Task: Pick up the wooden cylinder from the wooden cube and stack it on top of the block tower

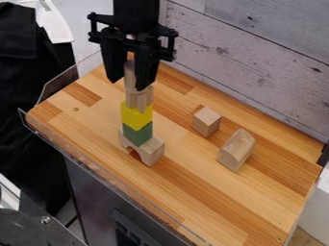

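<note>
The upper wooden piece [130, 75] is in the upper left of the frame, at the top of a narrow stack. The claw [129, 85] hangs down around it, its two sides close against the piece, and it looks clamped on it. Beneath comes a notched wooden piece [139, 99] with its legs down on a yellow block [137, 117]. Under that is a green block [138, 134], carried by a wooden arch [153, 151] on the desk [193, 192]. Right of centre, apart from the stack, stand a wooden cube [206, 122] and a longer wooden block [237, 149].

The step in hand appears to be seating or steadying the upper wooden piece on the notched one. The two seem to meet, but whether the full weight rests below cannot be told. From here, the move calls for keeping the piece upright and centred, then, once it bears squarely, parting the claw evenly and drawing it straight up. So tall and slim a column could topple from a slight sideways nudge, and uneven release could drag the top pieces along.
</note>
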Controlling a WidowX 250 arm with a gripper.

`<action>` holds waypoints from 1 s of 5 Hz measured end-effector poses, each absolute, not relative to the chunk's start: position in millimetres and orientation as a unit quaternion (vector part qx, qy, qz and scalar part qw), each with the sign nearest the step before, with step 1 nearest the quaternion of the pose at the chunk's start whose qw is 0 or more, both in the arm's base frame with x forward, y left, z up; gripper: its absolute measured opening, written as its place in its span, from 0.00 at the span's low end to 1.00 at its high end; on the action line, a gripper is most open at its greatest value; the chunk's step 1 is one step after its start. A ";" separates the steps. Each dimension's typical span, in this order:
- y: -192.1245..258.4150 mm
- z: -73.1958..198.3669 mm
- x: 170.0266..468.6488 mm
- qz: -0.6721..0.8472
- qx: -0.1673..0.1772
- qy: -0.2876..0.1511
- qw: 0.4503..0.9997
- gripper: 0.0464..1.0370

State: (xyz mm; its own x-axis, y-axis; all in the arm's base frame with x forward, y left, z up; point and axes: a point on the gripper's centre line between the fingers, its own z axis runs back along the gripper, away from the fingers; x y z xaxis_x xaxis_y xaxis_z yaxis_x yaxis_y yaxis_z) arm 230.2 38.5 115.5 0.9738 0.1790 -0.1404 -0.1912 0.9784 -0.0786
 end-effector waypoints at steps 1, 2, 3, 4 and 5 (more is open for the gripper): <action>36.4 115.6 231.0 0.094 -0.051 0.065 0.992 0.53; 36.3 116.3 230.9 0.106 -0.072 0.063 0.990 0.83; 41.2 130.6 234.0 0.119 -0.078 0.045 0.989 0.97; 43.5 156.3 241.8 0.120 -0.069 0.012 0.990 0.96; 34.5 164.1 255.1 0.095 -0.042 0.007 0.995 0.96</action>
